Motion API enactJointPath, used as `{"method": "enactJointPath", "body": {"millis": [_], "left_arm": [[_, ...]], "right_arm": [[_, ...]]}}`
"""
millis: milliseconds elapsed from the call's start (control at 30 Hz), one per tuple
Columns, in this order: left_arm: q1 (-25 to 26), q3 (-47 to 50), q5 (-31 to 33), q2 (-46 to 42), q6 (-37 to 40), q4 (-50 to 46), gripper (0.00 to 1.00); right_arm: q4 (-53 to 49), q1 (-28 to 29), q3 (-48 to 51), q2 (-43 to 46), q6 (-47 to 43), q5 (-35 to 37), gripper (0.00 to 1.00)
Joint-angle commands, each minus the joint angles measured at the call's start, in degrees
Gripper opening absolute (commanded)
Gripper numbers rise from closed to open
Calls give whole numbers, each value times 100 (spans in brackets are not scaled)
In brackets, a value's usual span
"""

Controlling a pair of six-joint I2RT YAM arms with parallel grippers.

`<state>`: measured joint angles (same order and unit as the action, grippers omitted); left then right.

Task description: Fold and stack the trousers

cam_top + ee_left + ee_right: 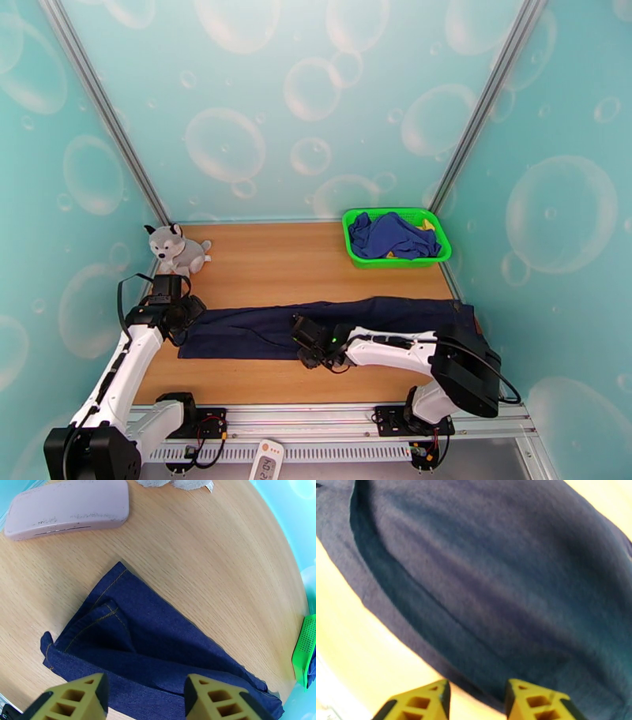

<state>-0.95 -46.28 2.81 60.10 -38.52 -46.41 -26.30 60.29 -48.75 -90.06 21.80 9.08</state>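
Note:
The dark navy trousers (332, 325) lie flat in a long strip across the near half of the wooden table (276, 260). My left gripper (183, 317) hovers over their left end. In the left wrist view its yellow fingers (85, 697) stand open above the hem (130, 638), which has orange stitching, with nothing between them. My right gripper (305, 347) sits at the middle of the trousers' near edge. The right wrist view is blurred: its yellow fingertips (424, 703) are apart just over the trousers' edge (474, 610), holding nothing.
A green basket (359, 254) at the back right holds a royal-blue garment (393, 234). A grey husky plush (175, 248) sits at the back left. A mauve flat case (67, 507) lies on the wood near it. Teal walls close in on three sides.

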Motion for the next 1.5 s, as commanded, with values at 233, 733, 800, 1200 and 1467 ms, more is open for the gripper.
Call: {"method": "enactJointPath", "body": {"millis": [233,733,800,1200,1467], "left_arm": [[-72,-84,83,16,108,34,55],[-38,252,-208,33,100,106,54],[-24,316,-207,144,84,83,55],[392,-131,1487,1475,-307,-745,50],[308,-69,1106,2599,-195,-294,49]], "right_arm": [[-182,26,-165,-50,-197,483,0],[-1497,-147,413,1498,1360,2178,0],[-1450,-149,466,1531,1358,2119,17],[-1225,-171,-105,1456,1341,2127,36],[-968,-629,34,2050,1133,1699,46]]}}
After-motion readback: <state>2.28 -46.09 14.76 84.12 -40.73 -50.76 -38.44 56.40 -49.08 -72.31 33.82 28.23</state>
